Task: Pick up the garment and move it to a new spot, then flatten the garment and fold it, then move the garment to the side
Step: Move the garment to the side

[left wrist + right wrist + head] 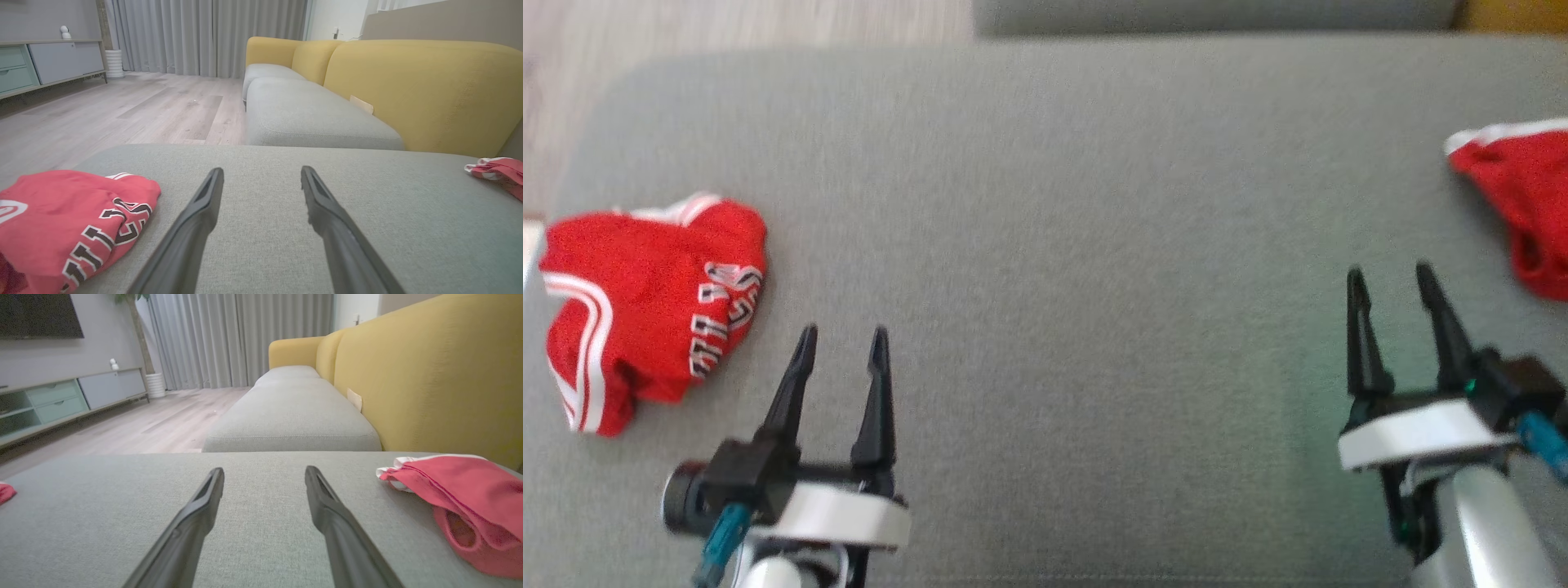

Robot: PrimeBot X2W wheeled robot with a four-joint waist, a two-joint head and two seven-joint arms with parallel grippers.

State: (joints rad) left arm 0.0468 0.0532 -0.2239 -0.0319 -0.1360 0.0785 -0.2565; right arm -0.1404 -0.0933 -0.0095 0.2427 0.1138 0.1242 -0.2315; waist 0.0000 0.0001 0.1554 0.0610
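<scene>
In the head view a wide grey cushion point(1054, 204) spans the frame. At the middle left lies a bundled red jersey point(645, 310) with white stripes along its left side and dark, white-edged lettering on its right fold. At the upper right edge a second red garment point(1523, 196) with a white trim is cut off by the frame. The blur there makes its shape hard to read; it seems loosely folded.

The left gripper point(843, 333) sits at the lower left, just right of the jersey and apart from it. Its fingers are spread wide, with only cushion fabric between them. The right gripper point(1389, 272) stands at the lower right, below and left of the second red garment. Its fingers are likewise spread wide and hold nothing.

In the left wrist view the left gripper point(262, 171) points across the cushion, with the jersey point(73, 220) at the lower left and the other garment point(498, 169) at the far right.

In the right wrist view the right gripper point(264, 471) has the second garment point(461, 490) at its right. A yellow sofa back point(429, 375) rises behind.
</scene>
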